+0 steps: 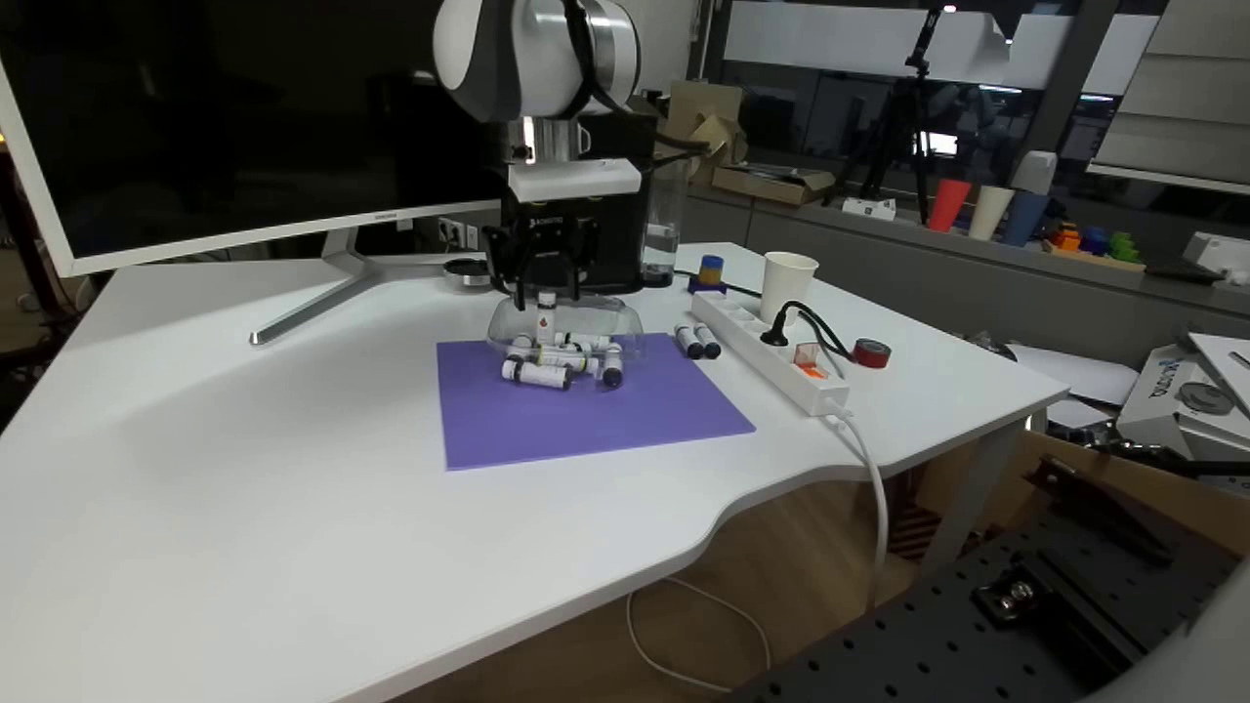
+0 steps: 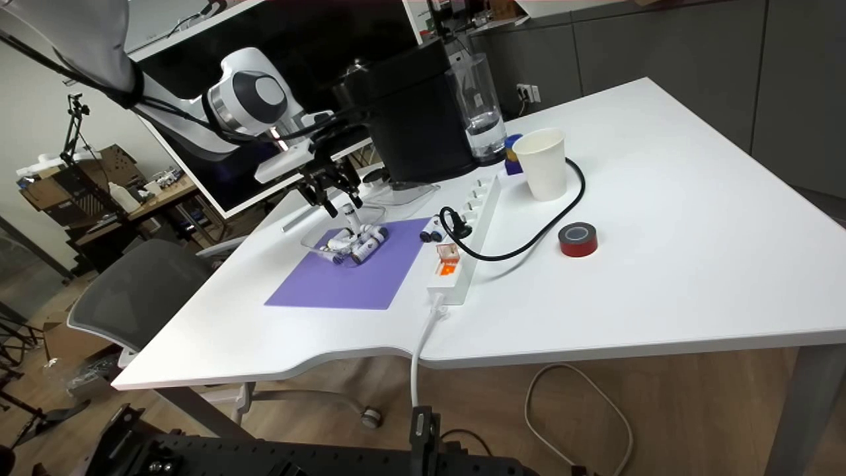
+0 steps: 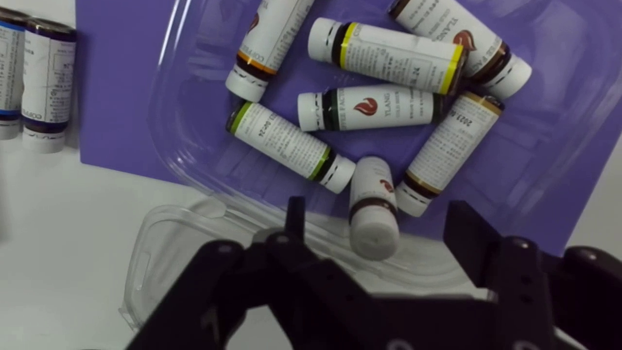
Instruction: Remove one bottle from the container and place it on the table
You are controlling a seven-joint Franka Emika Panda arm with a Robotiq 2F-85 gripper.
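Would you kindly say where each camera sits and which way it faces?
An exterior view: in front of the large white table, facing the large black monitor; white arm and black gripper show.
An exterior view: same side, facing the tall black box; arm and gripper show.
Wrist view: over the clear plastic container, looking down; gripper fingers show.
Both exterior views share the long white power strip.
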